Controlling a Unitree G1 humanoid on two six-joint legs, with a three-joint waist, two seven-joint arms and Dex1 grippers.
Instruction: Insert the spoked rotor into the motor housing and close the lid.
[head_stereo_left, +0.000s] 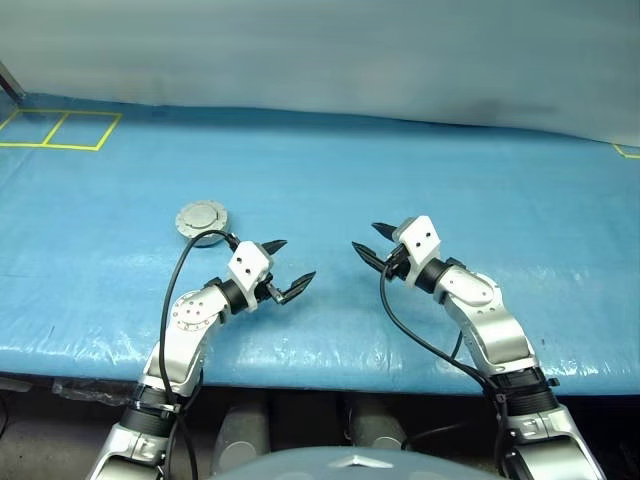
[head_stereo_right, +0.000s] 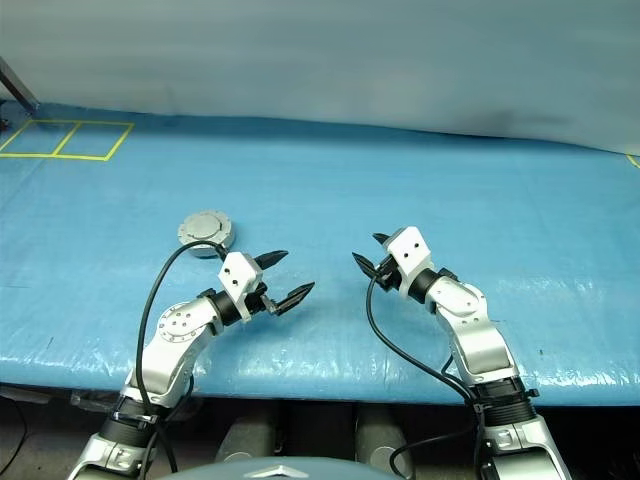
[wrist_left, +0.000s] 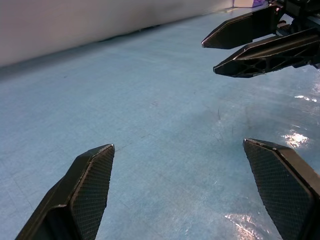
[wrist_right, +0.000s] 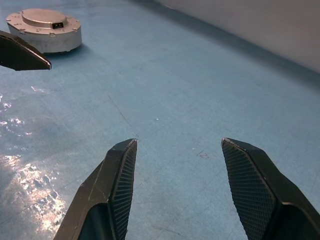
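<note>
motor housing (head_stereo_left: 203, 221): one, lid (wrist_right: 45, 19) closed, on blue bench (head_stereo_left: 420, 180), beyond and just left of left gripper (head_stereo_left: 284, 268) | left jaws: spread wide, empty | right gripper (head_stereo_left: 368, 243): jaws apart, empty | grippers: two, tips facing | yellow floor-tape squares (head_stereo_left: 60, 129): two | writing: none legible

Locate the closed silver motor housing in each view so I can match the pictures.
Left eye view: the motor housing sits on the blue table cover, just beyond the left claw.
Right eye view: same spot, beyond the left claw's wrist.
Left wrist view: not in it.
Right wrist view: far across the cover, lid side up, past a left claw fingertip.
Shared landmark: the left claw, beside the housing.
</note>
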